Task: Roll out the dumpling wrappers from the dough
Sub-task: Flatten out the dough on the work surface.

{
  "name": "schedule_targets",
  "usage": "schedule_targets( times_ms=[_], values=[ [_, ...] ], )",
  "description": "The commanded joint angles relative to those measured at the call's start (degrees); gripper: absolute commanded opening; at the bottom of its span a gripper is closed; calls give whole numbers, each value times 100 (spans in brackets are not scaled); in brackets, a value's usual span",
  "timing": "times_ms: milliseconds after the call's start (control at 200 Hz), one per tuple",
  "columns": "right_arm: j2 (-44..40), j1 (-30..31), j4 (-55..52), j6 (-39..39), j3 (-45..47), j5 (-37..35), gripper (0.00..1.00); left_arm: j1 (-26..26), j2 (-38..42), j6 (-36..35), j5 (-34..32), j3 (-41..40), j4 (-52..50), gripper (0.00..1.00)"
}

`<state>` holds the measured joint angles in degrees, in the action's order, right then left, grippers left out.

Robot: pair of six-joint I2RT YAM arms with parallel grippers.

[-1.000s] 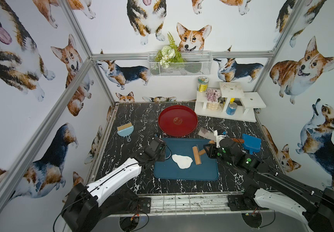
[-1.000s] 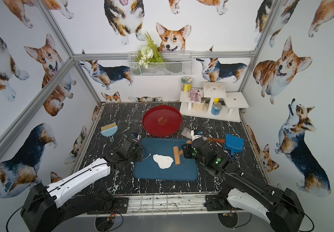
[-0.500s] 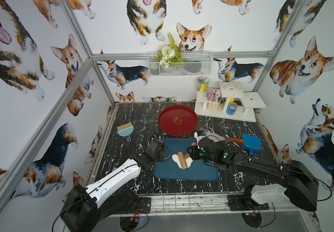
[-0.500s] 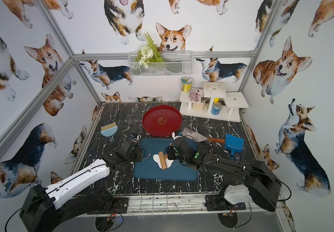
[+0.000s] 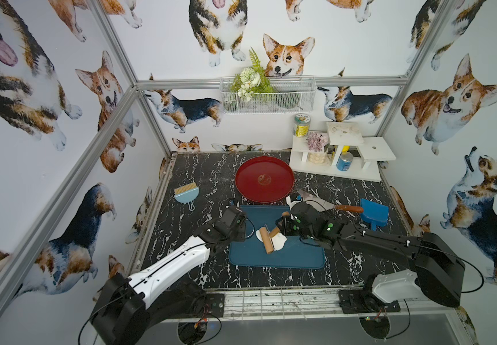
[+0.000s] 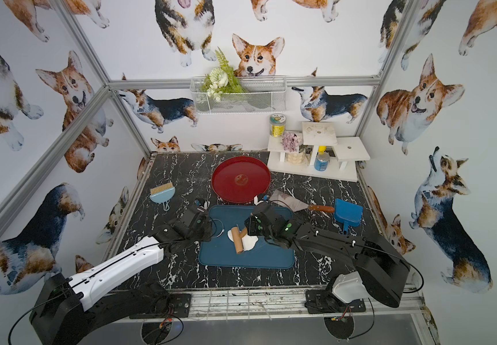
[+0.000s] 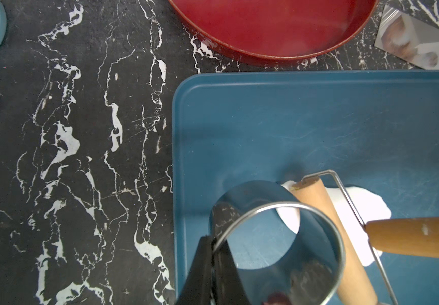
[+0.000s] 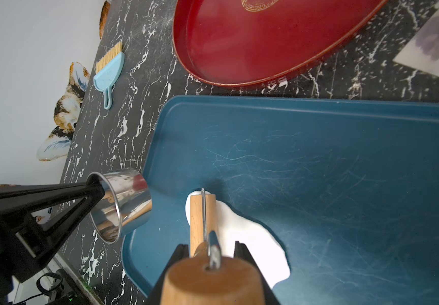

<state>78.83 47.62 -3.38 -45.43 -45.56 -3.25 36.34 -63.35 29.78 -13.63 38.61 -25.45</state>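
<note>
The dough [image 5: 279, 241] [image 6: 249, 243] is a flattened ragged white sheet on the blue tray [image 5: 296, 261] [image 8: 345, 158]. A wooden roller [image 5: 266, 244] [image 7: 326, 219] [image 8: 196, 219] lies across the sheet's left part. My right gripper [image 5: 281, 226] [image 8: 211, 249] is shut on the roller's wooden handle [image 7: 413, 237]. At the tray's left edge my left gripper [image 5: 242, 231] [image 7: 210, 241] is shut on the wall of a metal ring cutter [image 7: 318, 264] [image 8: 126, 195], held just beside the dough. No dumpling wrappers are in view.
A red plate [image 5: 253, 185] sits behind the tray. A scraper [image 5: 319, 201] and a blue dustpan [image 5: 372, 213] lie to the right. On the left lies a light blue brush [image 5: 187, 192]. A white shelf [image 5: 343, 155] with cans fills the back right corner.
My right gripper has carried the roller leftward, from beside the dough's right edge onto its left part. The left arm with the ring cutter has stayed put.
</note>
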Motion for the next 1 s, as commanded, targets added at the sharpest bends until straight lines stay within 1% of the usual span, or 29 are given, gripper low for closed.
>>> schedule_targets(
  times_ms=[0, 120, 240, 335, 646, 736, 841, 996],
  values=[
    [-9, -285, -805, 258, 169, -2, 0, -13, 42, 8, -21, -12, 102, 0],
    [-78, -508, -1221, 555, 327, -66, 0, -9, 51, 9, -26, 6, 101, 0],
    [-152, -594, -1578, 779, 494, -197, 0, -7, 51, 9, -35, 22, 119, 0],
    [-268, -651, -1743, 835, 658, -340, 0, -13, 38, -1, -43, 21, 133, 0],
    [-541, -980, -2095, 935, 898, -340, 0, -12, 68, -20, -58, 22, 119, 0],
    [-536, -980, -2065, 944, 892, -256, 0, -13, 68, -18, -52, 16, 123, 0],
    [-450, -943, -1876, 917, 848, 68, 0, -17, 60, -19, -48, 24, 136, 0],
    [-140, -575, -1639, 741, 641, 182, 0, -13, 42, -42, -61, 56, 130, 0]
  ],
)
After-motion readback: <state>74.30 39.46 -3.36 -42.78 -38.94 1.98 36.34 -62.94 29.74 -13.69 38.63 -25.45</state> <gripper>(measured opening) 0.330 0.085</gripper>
